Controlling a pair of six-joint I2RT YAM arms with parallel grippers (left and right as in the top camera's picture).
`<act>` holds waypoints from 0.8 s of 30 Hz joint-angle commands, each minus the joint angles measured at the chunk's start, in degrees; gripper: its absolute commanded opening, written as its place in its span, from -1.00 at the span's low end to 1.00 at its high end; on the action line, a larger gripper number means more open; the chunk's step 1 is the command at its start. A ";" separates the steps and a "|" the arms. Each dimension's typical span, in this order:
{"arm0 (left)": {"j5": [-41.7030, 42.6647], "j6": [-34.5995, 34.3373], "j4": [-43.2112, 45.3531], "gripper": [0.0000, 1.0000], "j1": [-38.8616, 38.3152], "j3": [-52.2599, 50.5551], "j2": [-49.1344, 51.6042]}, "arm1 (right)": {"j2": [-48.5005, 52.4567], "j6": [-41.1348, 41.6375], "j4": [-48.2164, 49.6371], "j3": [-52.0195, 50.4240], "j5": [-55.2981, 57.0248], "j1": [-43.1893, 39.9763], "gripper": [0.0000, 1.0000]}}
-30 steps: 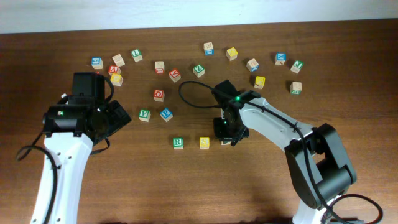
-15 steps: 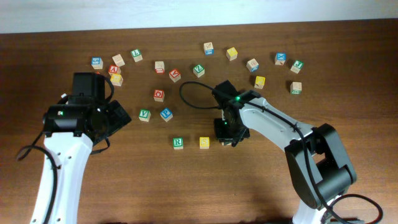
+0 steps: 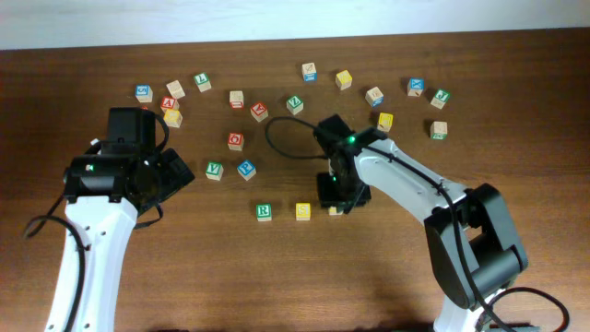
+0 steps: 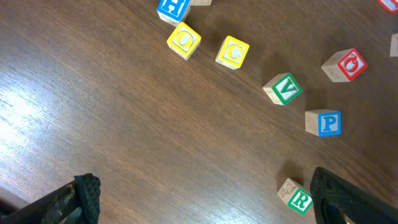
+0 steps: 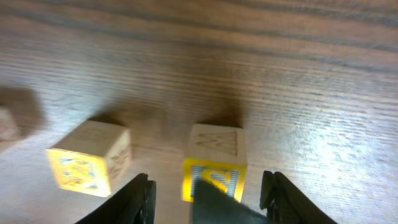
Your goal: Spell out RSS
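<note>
A green R cube [image 3: 264, 211] and a yellow S cube [image 3: 302, 211] stand side by side on the wooden table. A second yellow S cube [image 3: 334, 210] sits just right of them, mostly hidden under my right gripper [image 3: 338, 195]. In the right wrist view this S cube [image 5: 213, 163] rests on the table between my open right jaws [image 5: 208, 193], with a gap on each side. The first S cube [image 5: 90, 158] is to its left. My left gripper [image 3: 172, 175] is open and empty, and the R cube [image 4: 297, 198] lies beside its right finger.
Several other letter cubes are scattered across the back of the table [image 3: 295, 103]. A green V cube [image 4: 283, 89], a blue P cube [image 4: 323, 122] and two yellow cubes [image 4: 232, 51] lie ahead of the left gripper.
My right gripper has risen slightly above the second S cube. The left arm has not moved.
</note>
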 commanded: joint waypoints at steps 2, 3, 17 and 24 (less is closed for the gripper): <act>-0.24 0.66 -0.02 0.98 0.15 0.22 -0.13 | -0.24 -0.17 -7.82 9.75 3.19 0.48 0.03; -0.24 0.66 -0.02 0.98 0.15 0.22 -0.13 | -0.46 -0.15 -11.78 12.63 4.87 0.48 0.03; -0.24 0.66 -0.02 0.98 0.15 0.22 -0.13 | -3.41 -1.33 -29.73 19.37 10.25 -11.96 -0.07; -0.24 0.66 -0.02 0.98 0.15 0.22 -0.13 | -3.26 0.94 -19.93 14.40 -0.74 -0.98 0.08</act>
